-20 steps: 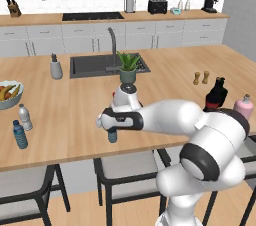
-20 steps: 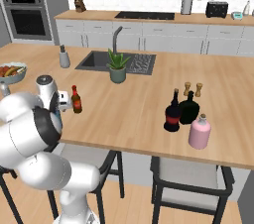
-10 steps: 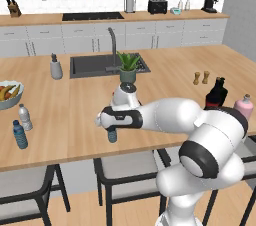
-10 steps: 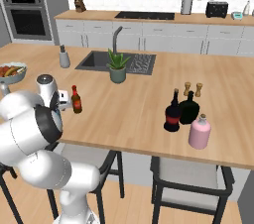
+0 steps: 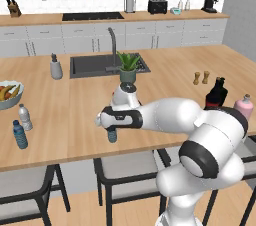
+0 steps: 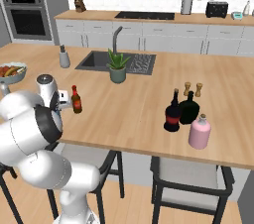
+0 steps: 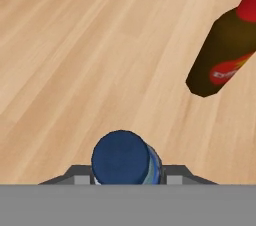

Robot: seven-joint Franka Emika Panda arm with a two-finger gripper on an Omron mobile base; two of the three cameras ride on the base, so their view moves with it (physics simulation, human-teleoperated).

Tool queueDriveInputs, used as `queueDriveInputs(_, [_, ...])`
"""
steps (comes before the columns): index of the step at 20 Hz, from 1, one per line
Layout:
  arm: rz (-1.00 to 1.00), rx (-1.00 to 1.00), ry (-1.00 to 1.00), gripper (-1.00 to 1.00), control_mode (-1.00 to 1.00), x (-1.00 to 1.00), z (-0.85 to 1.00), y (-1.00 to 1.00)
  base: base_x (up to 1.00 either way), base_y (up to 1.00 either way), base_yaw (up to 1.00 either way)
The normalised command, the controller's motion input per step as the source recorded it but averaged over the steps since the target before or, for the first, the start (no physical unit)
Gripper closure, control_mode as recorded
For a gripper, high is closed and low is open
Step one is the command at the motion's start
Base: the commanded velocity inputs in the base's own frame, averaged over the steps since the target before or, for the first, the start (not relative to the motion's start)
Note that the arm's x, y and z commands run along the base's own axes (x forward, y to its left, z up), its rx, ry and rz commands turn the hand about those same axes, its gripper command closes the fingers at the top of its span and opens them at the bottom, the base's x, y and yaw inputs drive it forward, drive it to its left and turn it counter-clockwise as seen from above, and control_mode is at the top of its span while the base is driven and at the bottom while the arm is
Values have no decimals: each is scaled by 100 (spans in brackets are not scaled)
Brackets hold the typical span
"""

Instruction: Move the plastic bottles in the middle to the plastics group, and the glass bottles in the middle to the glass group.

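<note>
Clamped around a small blue water bottle (image 7: 125,157) on the wooden counter (image 7: 75,45): the gripper (image 7: 127,176). Nearby, a brown red-capped bottle (image 7: 225,52).

**Legible Markings: None Readable**

From my hand camera, the brown bottle (image 7: 222,50) standing ahead and to the right of my gripper (image 7: 127,176) carries a red-and-yellow label with pale lettering, too blurred for me to read. The blue bottle (image 7: 126,159) between my fingers shows its cap and a strip of its side, with no marking on it. In my right base view, the red label on the tall black bottle (image 6: 172,114), far to the right of my gripper, is too small to read.
</note>
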Motion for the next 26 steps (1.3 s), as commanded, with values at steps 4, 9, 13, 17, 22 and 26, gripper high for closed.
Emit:
queueDriveInputs(4, [0, 10, -15, 100, -100, -1, 20, 0, 0, 0, 0])
queueDriveInputs(9, [0, 20, -19, 100, -100, -2, 54, 19, 0, 0, 0])
queueDriveInputs(13, [3, 4, -2, 100, -100, 0, 17, 64, 0, 0, 0])
queueDriveInputs(17, [1, -5, 9, 100, -100, 0, 21, 92, 0, 0, 0])
queueDriveInputs(22, [0, -16, 12, 100, -100, 0, 23, 87, 0, 0, 0])
queueDriveInputs(26, [0, -16, 8, 100, -100, 0, 25, 70, 0, 0, 0])
